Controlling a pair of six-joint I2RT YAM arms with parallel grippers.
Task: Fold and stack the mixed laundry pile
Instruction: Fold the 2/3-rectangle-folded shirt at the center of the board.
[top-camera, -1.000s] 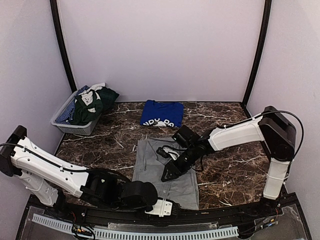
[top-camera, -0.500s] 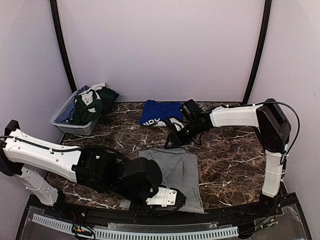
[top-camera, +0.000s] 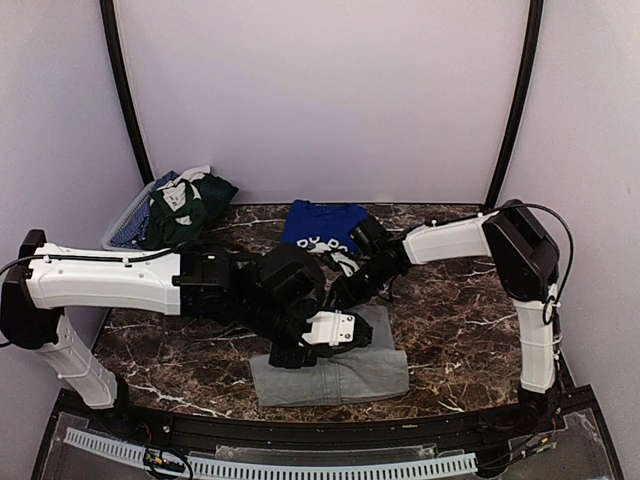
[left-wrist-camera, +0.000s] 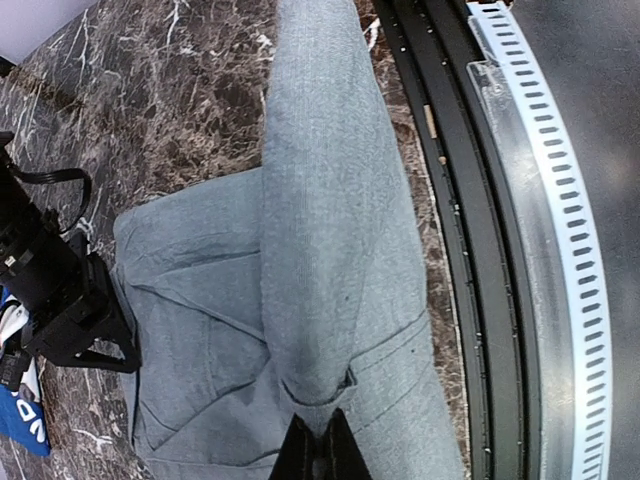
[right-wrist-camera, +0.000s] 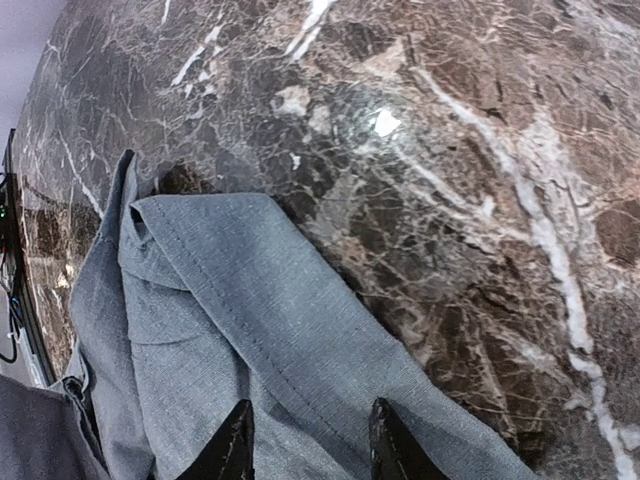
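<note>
The left gripper (left-wrist-camera: 320, 452) is pinched tight on a fold of the light-grey polo shirt (left-wrist-camera: 330, 250). A ridge of cloth rises from its fingertips, and the rest of the shirt lies spread on the marble table (top-camera: 450, 330) below and to either side of them. At the shirt's far edge the right gripper (right-wrist-camera: 310, 445) hangs with its fingers moderately apart, flat cloth beneath and between them and bare marble just ahead; nothing looks nipped there. The shirt looks light, limp and a little grippy, so it should drape and crease wherever it is lifted. A hem, seam or corner is the safest hold, taken at two points so the fold lands square. At the far side of the table lies one royal-blue T-shirt (top-camera: 318, 224), already folded. Far off to the left of both grippers stands one mesh basket (top-camera: 124, 226) holding a dark-green piece (top-camera: 185, 208) and at least one patterned piece; the full count is hidden.
</note>
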